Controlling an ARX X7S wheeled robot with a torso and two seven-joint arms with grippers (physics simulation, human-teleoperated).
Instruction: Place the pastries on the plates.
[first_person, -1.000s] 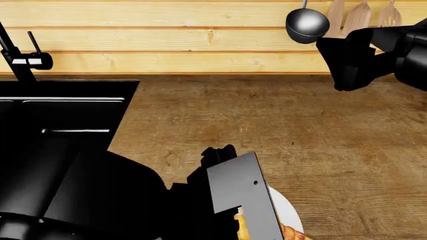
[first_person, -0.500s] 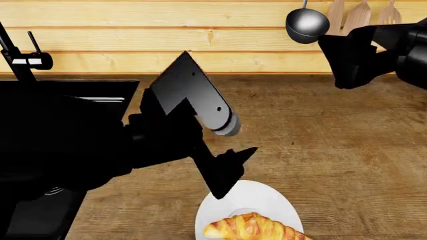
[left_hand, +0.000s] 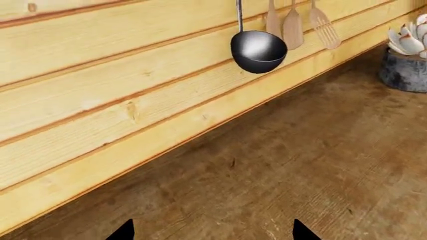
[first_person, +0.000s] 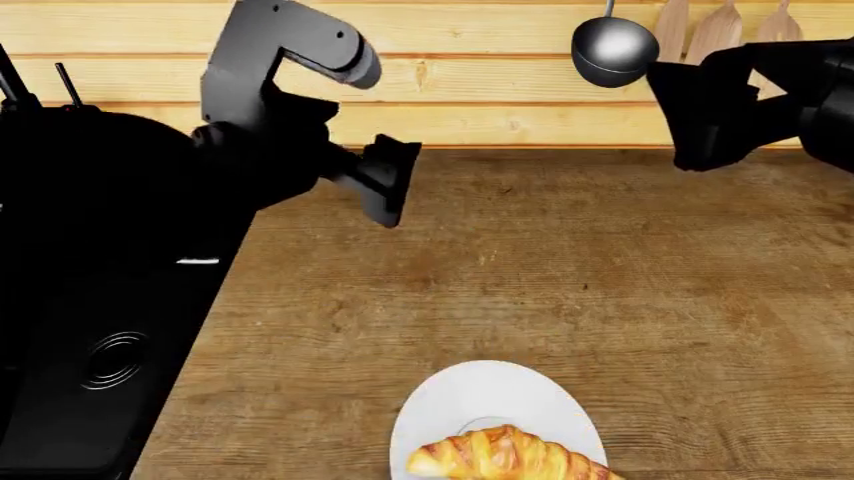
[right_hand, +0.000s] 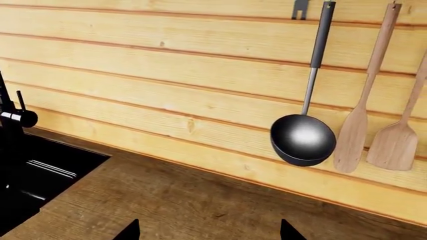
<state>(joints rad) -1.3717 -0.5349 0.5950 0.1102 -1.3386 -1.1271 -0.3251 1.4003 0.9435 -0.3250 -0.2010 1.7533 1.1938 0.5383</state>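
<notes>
On the white plate (first_person: 494, 405) sits one croissant (first_person: 507, 455); both arms' jaws are spread, holding nothing.

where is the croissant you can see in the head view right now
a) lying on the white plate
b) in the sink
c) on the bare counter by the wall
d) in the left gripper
a: the croissant lies on the white plate at the near edge of the wooden counter, while the left gripper hangs empty, up near the wall.
</notes>
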